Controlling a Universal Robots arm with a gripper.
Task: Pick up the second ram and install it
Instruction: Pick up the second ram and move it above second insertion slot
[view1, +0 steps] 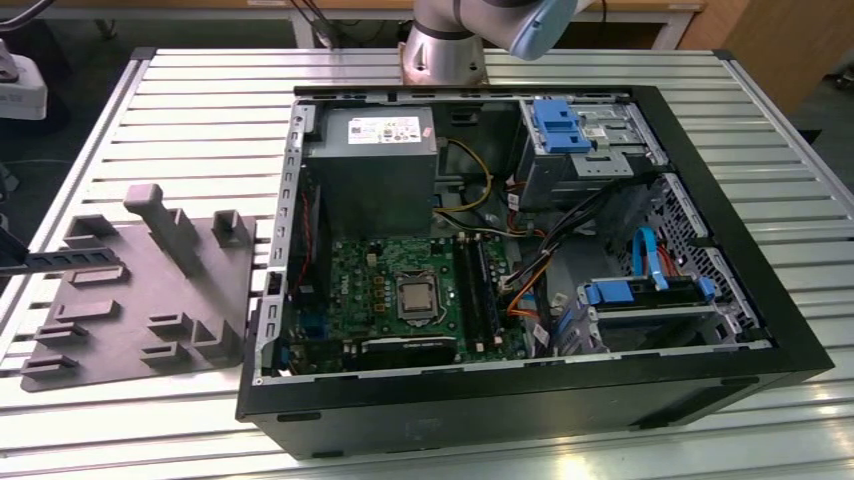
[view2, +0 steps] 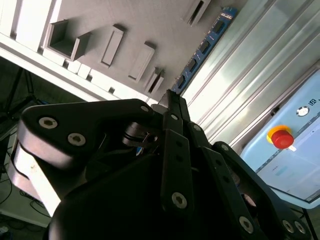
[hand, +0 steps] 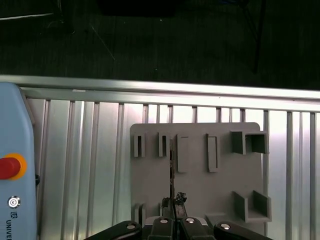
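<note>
Over grey tray (hand: 210, 195) — tool (view2: 170, 99) clenched on second ram (view2: 202, 47); ram juts past tip

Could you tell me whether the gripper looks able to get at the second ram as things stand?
Yes, it seems so: in the second wrist view the gripper appears closed on one end of the second ram, by the grey tray.

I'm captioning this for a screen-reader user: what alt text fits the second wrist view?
The gripper is closed on one end of the second ram, a narrow stick with a row of chips; a grey moulded tray and slatted metal table lie behind it.
</note>
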